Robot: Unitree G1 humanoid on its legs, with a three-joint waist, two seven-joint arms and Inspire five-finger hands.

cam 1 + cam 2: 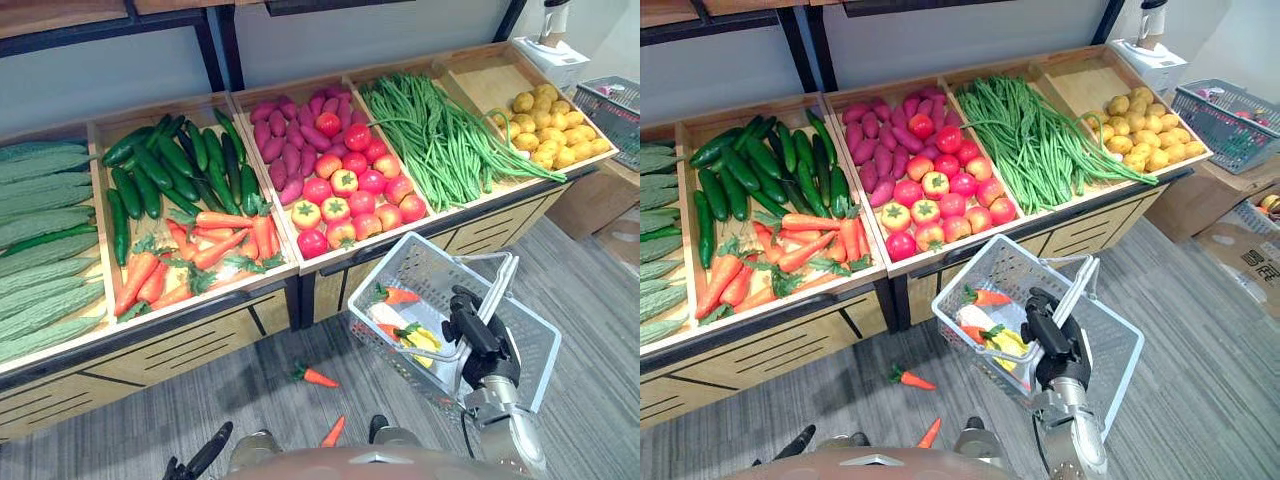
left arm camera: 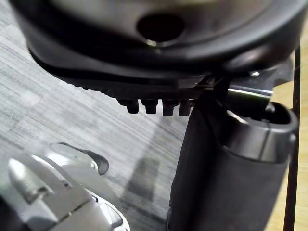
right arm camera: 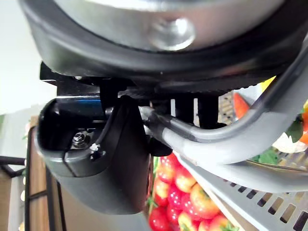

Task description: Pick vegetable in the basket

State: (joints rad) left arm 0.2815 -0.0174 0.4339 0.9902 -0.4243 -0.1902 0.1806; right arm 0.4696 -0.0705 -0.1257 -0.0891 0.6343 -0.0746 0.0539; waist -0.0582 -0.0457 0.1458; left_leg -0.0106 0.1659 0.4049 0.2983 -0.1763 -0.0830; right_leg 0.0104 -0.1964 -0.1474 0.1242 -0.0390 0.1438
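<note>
Your right hand (image 1: pixel 475 335) gripped the handle (image 1: pixel 500 285) of the grey mesh basket (image 1: pixel 385 275), orange carrots (image 1: pixel 398 295) lying inside, so you needed it level while your slack, empty left hand (image 1: pixel 205 452) hung over the grey floor.

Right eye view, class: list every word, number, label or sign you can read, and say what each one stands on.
No text can be read.
Cardboard box on the floor at the far right: dark print on its side, too small to read.
Wooden crates of vegetables: no labels or price signs visible.
White basket held by the right hand: no visible lettering.
</note>
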